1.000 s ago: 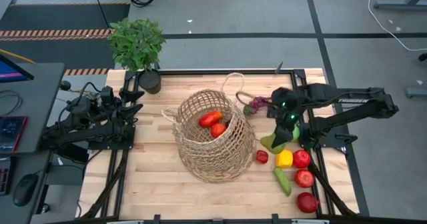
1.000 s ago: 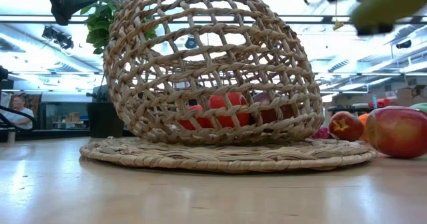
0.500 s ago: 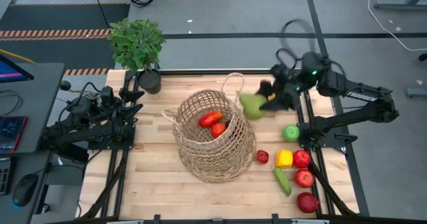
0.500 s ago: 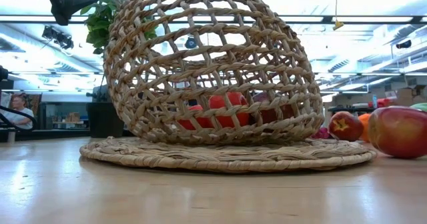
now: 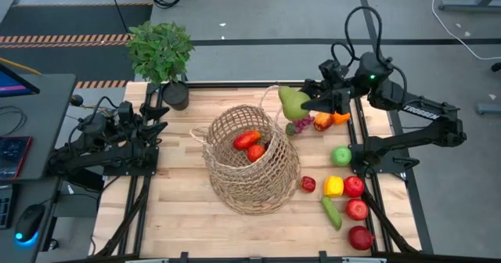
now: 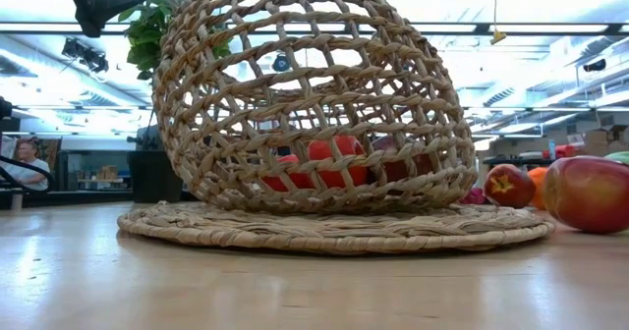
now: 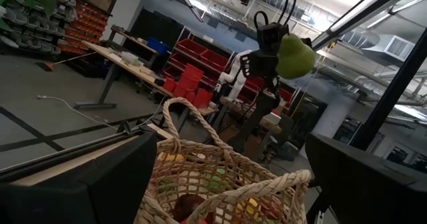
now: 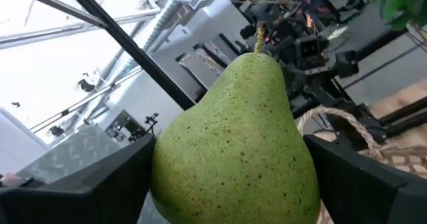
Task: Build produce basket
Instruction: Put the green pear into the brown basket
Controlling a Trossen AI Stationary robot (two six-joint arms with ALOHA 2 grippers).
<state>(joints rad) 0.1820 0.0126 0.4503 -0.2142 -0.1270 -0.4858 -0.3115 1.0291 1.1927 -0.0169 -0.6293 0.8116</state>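
High view: right gripper (image 5: 307, 105) held the green pear (image 5: 293, 102) pinched between its fingers, up above the far-right rim of the basket (image 5: 250, 157), near its loop handle; carried high so it clears the rim before a drop, I'd judge. The basket already held two red pieces (image 5: 250, 145). The rest of the produce sat right of it: grapes (image 5: 298, 124), oranges (image 5: 329, 120), green apple (image 5: 341, 155), yellow pepper (image 5: 334, 186), red apples (image 5: 356, 209), cucumber (image 5: 331, 213). Left gripper (image 5: 159, 120) was parked at the left table edge near the potted plant (image 5: 160, 52), fingers spread, nothing between them. Versus a second ago: the pear was then low beside the green apple; half a second ago it was mid-lift, and now it was higher and nearer the handle. The oranges, hidden then, were exposed. Low view: basket (image 6: 314, 104) sat tilted on its woven mat (image 6: 334, 227), red pieces showing through the weave, apple (image 6: 588, 192) at right; the arm and pear seen at the top a second ago were out of frame. Left wrist view: pear (image 7: 295, 56) hung in the right gripper (image 7: 277, 51) above and beyond the basket (image 7: 220, 184). Right wrist view: pear (image 8: 237, 144) filled the gap between both fingers (image 8: 87, 184), stem away from the camera.
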